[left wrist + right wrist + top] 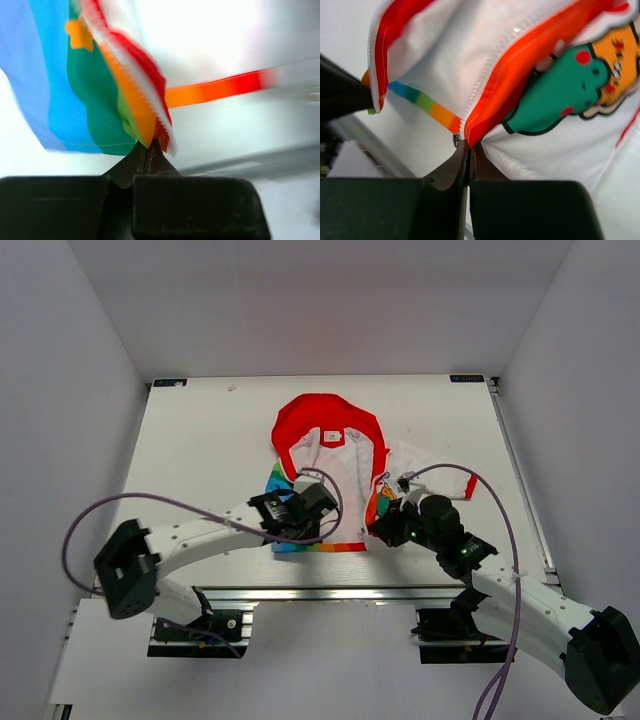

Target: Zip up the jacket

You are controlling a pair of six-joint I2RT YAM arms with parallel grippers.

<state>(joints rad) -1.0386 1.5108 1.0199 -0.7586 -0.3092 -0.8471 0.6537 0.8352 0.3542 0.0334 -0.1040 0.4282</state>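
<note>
Robotics lab test cell: plain white enclosure walls point(70, 340) surrounded a flat white bench point(200, 420); two white robot arms point(200, 533) sat at a silver aluminium extrusion rail point(330, 593).

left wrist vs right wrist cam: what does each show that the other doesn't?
Left wrist only: broad blue and green stripes. Right wrist only: cartoon print, a small metal zipper piece beside the right end effector, shut on the hem there. Both: the jacket's white zipper teeth, white lining and a rainbow hem strip, left end effector shut on that zipper edge's bottom corner.
</note>
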